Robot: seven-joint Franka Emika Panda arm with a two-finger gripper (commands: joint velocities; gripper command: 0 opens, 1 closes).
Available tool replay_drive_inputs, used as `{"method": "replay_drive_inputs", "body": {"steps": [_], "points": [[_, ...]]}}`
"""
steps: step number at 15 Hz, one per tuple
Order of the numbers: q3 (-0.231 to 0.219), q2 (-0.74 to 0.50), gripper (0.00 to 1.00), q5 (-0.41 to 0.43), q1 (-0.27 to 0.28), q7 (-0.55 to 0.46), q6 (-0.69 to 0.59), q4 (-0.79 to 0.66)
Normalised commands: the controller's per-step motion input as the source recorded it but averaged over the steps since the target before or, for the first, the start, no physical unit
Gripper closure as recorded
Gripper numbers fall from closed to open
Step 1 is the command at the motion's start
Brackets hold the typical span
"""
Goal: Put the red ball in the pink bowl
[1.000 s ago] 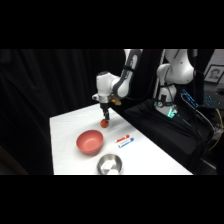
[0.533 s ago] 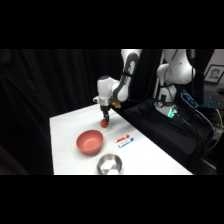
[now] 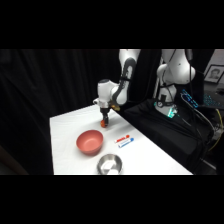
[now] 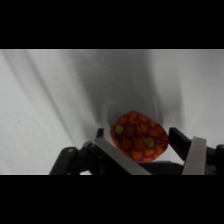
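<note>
Gripper (image 3: 104, 121) lowers, jaws open, over the red ball (image 4: 139, 136) just behind the pink bowl (image 3: 90, 142), so the grasp is next: close on it, swing over the bowl and release.

Silver bowl (image 3: 109, 163) on white table (image 3: 65, 135), well apart from the tool, toward table's near edge. Two markers, one red/white, one blue/white, lie flat betw. tool and silver bowl, nearer the bowl, not touching it. Black curtain (image 3: 45, 85) behind. Dark bench w/ cables (image 3: 200, 120) beyond table, past the tool.
</note>
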Motion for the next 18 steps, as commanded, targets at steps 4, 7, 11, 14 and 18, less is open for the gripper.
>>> {"method": "replay_drive_inputs", "body": {"steps": [4, 7, 11, 14, 18], "points": [[0.055, 0.09, 0.39, 0.09, -0.094, -0.08, 0.15, 0.13], [0.025, 0.08, 0.64, 0.066, -0.044, -0.05, 0.1, 0.12], [0.008, 0.03, 0.96, 0.042, -0.023, -0.04, 0.04, 0.08], [-0.021, -0.09, 1.0, -0.009, 0.023, -0.06, -0.04, 0.0], [-0.126, -0.24, 0.97, -0.117, 0.132, -0.02, -0.23, -0.03]]}}
